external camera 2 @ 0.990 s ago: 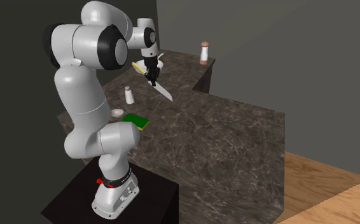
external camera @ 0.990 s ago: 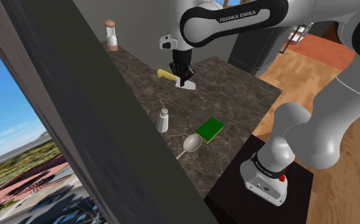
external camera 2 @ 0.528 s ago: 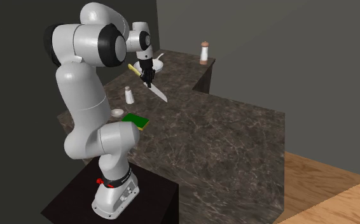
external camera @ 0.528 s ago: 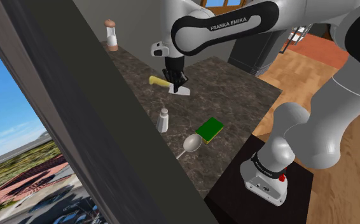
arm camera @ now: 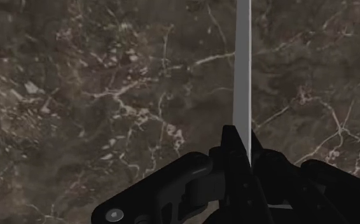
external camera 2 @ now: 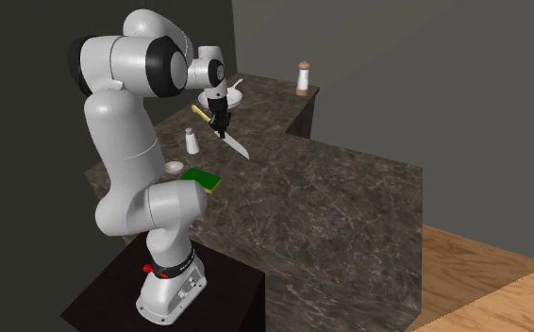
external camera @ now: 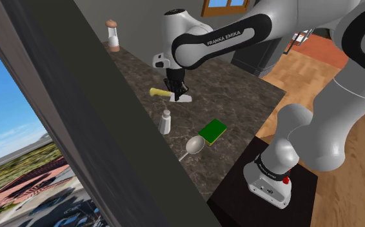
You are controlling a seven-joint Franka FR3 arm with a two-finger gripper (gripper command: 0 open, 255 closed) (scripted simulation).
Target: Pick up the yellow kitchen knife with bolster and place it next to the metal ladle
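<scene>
One knife (external camera: 158, 93), yellow handle, pale grey blade, clasped in black gripper (external camera: 176, 92)

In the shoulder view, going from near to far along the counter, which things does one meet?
Ladle → white shaker → knife held in the jaws → pepper mill. Green sponge left out: it overlaps.

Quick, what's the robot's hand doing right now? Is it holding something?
Gripper: shut on the knife, the one with the yellow handle.
</scene>
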